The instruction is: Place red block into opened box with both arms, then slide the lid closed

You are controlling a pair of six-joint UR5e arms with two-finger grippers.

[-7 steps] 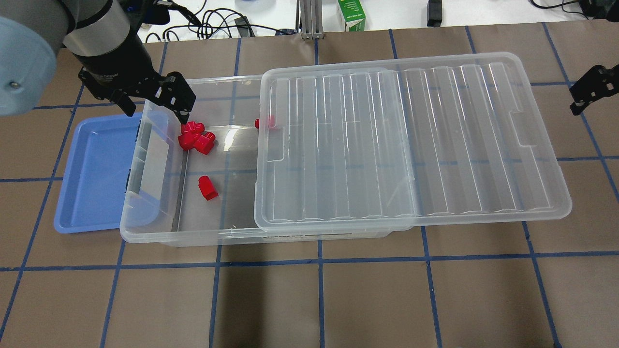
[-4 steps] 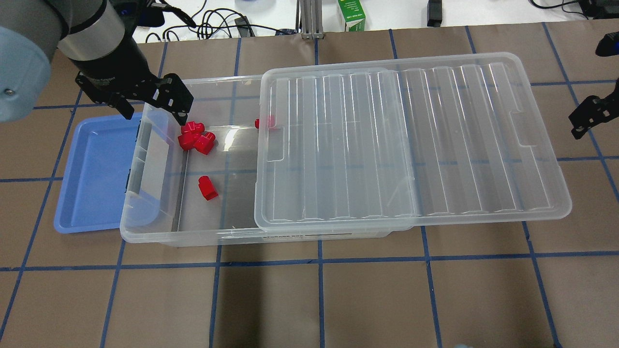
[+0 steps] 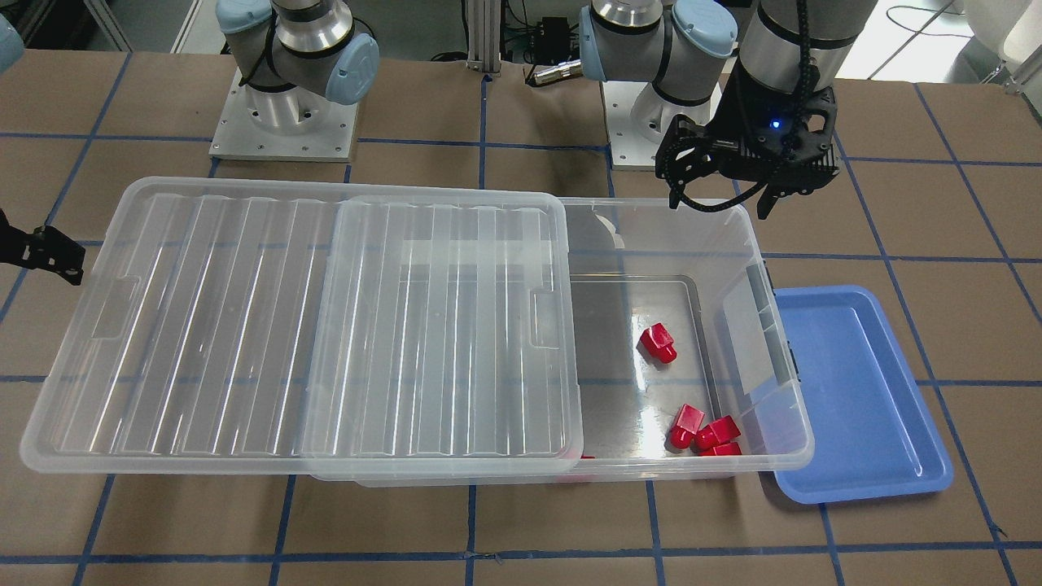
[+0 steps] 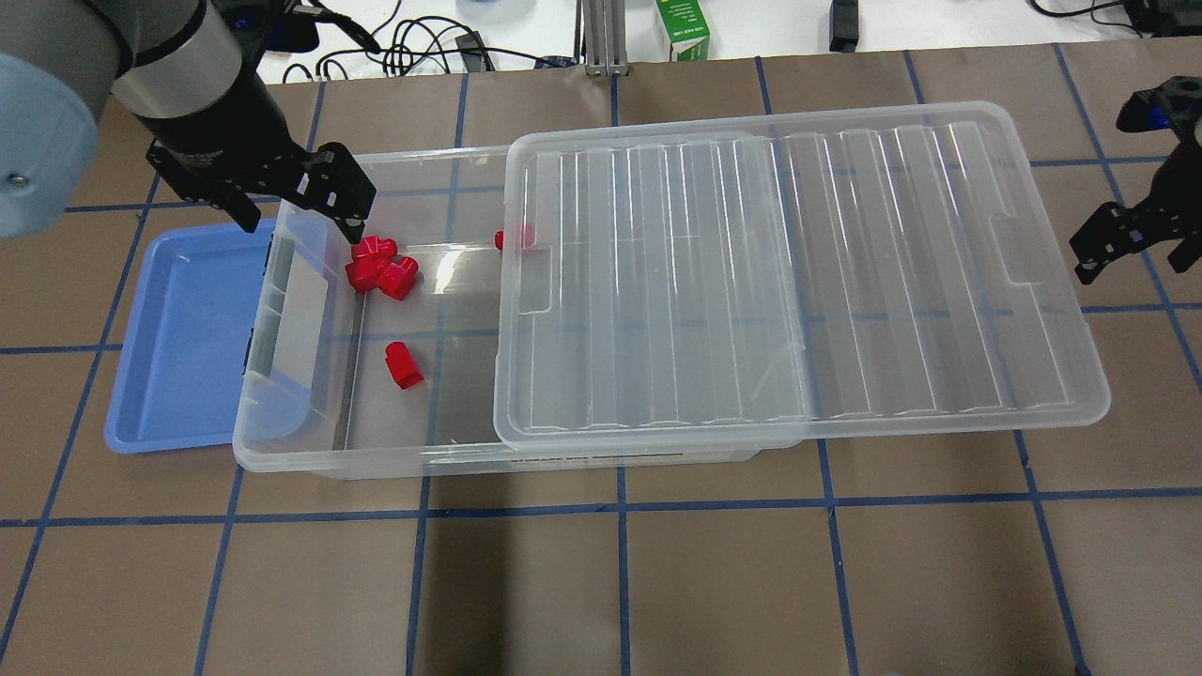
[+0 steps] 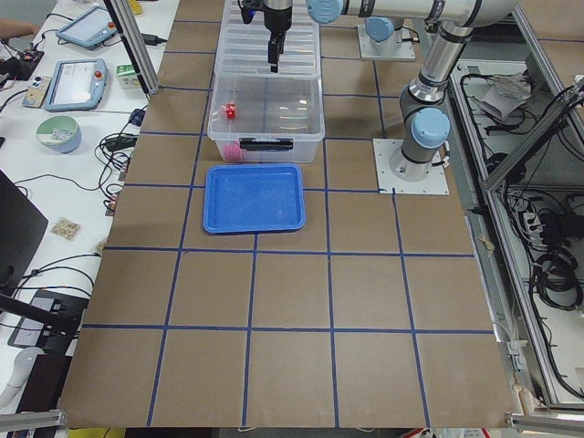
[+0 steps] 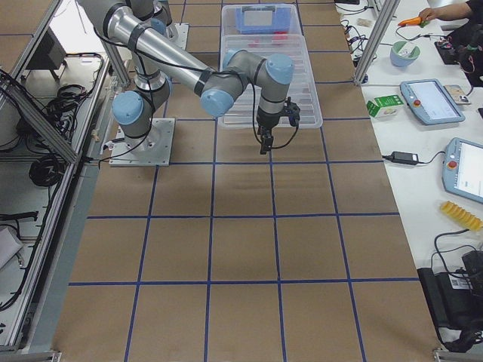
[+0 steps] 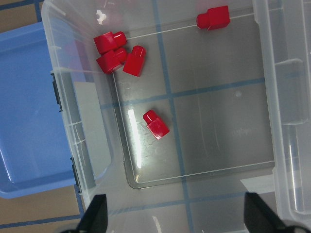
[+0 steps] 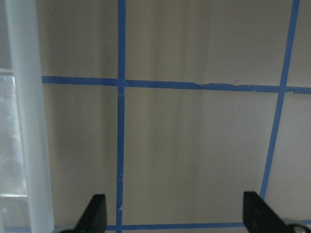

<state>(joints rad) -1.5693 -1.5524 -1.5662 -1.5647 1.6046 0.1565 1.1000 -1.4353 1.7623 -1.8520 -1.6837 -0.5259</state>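
Note:
The clear box (image 4: 282, 460) lies along the table with its left end uncovered. The ribbed lid (image 4: 798, 272) rests on it, shifted right so that it overhangs the right end. Several red blocks lie inside: a cluster (image 4: 380, 268) near the far left corner, one alone (image 4: 404, 364), and one (image 4: 512, 238) at the lid's edge. My left gripper (image 4: 300, 221) hangs open above the box's far left corner, holding nothing; its wrist view looks down on the blocks (image 7: 116, 53). My right gripper (image 4: 1132, 263) is open and empty, just beyond the lid's right end.
A shallow blue tray (image 4: 178, 338) sits against the box's left end, its edge under the rim. A green carton (image 4: 683, 28) and cables lie past the table's far edge. The right wrist view shows brown table and the lid's edge (image 8: 29, 121).
My right gripper has moved down toward the table top. The left gripper has hardly moved. Blocks, box and lid are unmoved.

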